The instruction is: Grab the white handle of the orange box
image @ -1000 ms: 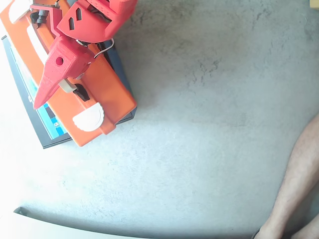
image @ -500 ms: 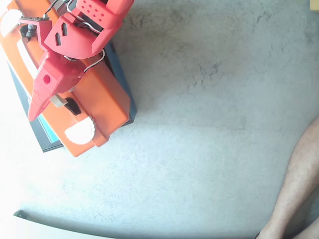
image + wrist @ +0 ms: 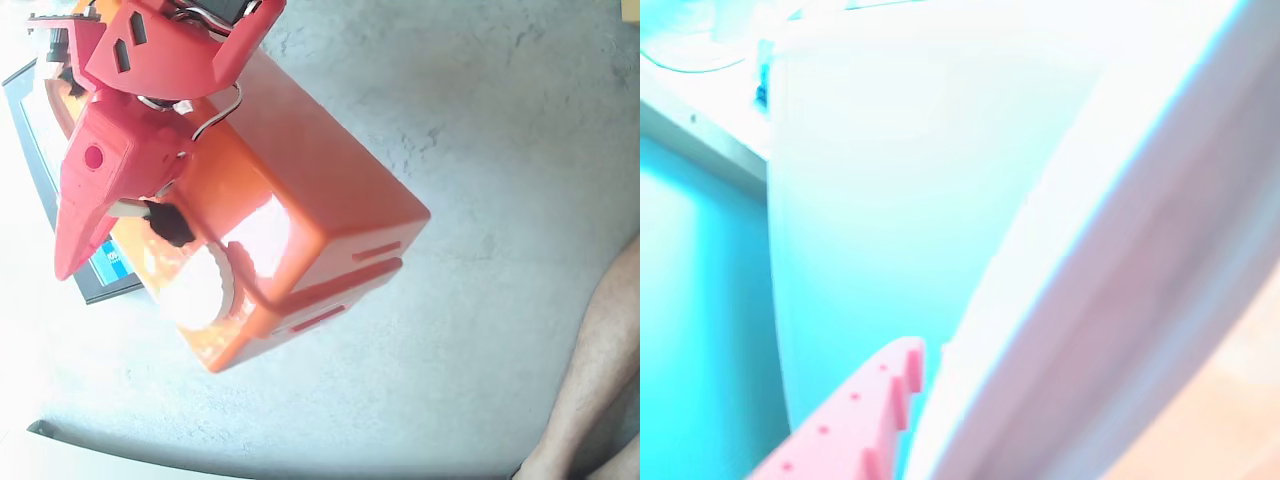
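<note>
In the fixed view the orange box [image 3: 300, 200] is tipped up on edge, its broad face running from upper left down to lower right and its narrow fitted edge turned toward the camera; under its left end lies a black-and-blue box [image 3: 60, 180] on the grey surface [image 3: 480, 120]. The red hand [image 3: 125, 205] sits right on that narrow edge, beside a round white fitting [image 3: 198, 288]; it seems to be closed on the white handle there, though the handle itself is hidden and the washed-out wrist view shows only one toothed finger [image 3: 865, 420], so I cannot tell for sure.

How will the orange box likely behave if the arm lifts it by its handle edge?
The orange box looks like rigid plastic, so it should stay stiff. It is large beside the gripper and already tilted, so it may swing or tip. Its glossy surface could be slippery.
</note>
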Action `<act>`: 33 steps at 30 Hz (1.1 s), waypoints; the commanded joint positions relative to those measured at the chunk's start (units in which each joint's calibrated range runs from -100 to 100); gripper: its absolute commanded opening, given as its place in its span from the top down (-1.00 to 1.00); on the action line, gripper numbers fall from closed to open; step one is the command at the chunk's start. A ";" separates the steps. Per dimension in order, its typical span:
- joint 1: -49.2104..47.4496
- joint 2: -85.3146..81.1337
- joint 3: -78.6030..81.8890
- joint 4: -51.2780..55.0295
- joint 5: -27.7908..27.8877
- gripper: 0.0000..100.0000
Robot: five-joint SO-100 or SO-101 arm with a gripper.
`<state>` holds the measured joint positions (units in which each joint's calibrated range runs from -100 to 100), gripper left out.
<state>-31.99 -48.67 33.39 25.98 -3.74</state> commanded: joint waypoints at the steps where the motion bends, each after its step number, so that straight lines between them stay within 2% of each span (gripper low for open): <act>1: -0.36 1.22 20.08 1.60 -0.21 0.97; 7: -0.44 -2.32 29.83 1.69 -0.26 0.97; 13: 0.49 -14.30 44.99 1.69 -0.42 0.97; 17: 5.61 -22.40 53.31 1.69 -3.39 0.97; 26: 15.91 -25.77 59.34 4.90 -2.71 0.97; 29: 19.17 -25.77 60.49 4.90 -0.15 0.97; 33: 21.41 -25.69 62.62 4.40 0.58 0.97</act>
<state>-12.07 -75.93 79.03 27.33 -3.84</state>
